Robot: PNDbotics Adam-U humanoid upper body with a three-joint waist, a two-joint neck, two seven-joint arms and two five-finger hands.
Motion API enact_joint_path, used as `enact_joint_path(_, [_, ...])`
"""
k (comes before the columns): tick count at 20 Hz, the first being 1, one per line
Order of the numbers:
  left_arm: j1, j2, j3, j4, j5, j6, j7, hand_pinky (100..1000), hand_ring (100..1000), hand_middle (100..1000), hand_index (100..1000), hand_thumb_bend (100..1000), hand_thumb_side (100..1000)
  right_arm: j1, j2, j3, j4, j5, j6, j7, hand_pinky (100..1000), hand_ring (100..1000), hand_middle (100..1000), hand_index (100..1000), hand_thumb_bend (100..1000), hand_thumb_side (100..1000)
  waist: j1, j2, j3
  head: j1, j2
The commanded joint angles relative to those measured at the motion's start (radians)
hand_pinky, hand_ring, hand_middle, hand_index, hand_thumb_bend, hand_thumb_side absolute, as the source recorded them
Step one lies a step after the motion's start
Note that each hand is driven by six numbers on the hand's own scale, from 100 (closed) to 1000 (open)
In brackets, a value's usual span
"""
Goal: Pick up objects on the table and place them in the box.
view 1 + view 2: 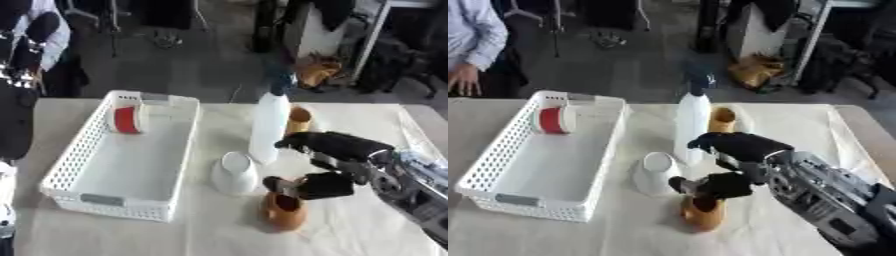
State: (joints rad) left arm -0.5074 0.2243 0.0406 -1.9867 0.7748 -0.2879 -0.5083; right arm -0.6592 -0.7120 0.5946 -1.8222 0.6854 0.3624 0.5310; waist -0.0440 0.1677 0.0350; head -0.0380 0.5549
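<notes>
right hand (337, 165) reaching in from the right, thumb and fingers open above orange cup (285, 212) | white bowl (234, 173) lying just left of hand | white bottle (269, 127) standing behind fingers | basket (79, 150) sitting far left, holding red-white roll (127, 119)

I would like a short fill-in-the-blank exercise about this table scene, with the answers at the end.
1. The right robot hand is at the ____ cup.
2. The red and white object lies inside the ____.
3. The tall white bottle stands ____ on the table.

Answers: orange; basket; upright
</notes>
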Motion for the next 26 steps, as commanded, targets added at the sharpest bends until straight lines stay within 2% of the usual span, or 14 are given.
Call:
enact_joint_path(1, [-0.014, 0.005, 0.001, -0.013, -0.004, 0.002, -0.006, 917, 876, 798, 862, 100, 859, -0.005, 0.000, -0.018, 0.002, 0.052, -0.042, -0.019, 926, 999, 975, 1000, 476, 1000, 0.002, -0.011, 0.000, 0.001, -0.009])
enact_joint_path(6, [-0.014, 0.004, 0.002, -0.013, -0.006, 0.005, -0.010, 915, 865, 790, 857, 100, 859, 0.009, 0.013, -0.017, 0.041, 0.077, -0.097, -0.032, 924, 1000, 976, 1000, 492, 1000, 0.003, -0.007, 0.001, 0.006, -0.012])
enact_joint_path(14, [-0.013, 0.001, 0.002, -0.013, -0.008, 0.008, -0.020, 914, 855, 784, 853, 100, 862, 0.004, 0.047, -0.009, 0.096, 0.061, -0.106, -0.047, 926, 1000, 977, 1000, 509, 1000, 0.007, 0.000, 0.003, 0.005, -0.019])
enact_joint_path(20, [-0.012, 0.001, 0.004, -0.013, -0.010, 0.009, -0.027, 912, 849, 779, 850, 100, 860, 0.011, 0.067, -0.008, 0.152, 0.080, -0.137, -0.066, 924, 1000, 979, 1000, 515, 1000, 0.009, 0.006, 0.005, 0.004, -0.021])
enact_joint_path(26, [-0.012, 0.000, 0.005, -0.013, -0.012, 0.009, -0.031, 912, 844, 775, 848, 100, 860, 0.014, 0.085, -0.004, 0.196, 0.046, -0.153, -0.059, 914, 1000, 980, 1000, 520, 1000, 0.010, 0.010, 0.007, 0.002, -0.020])
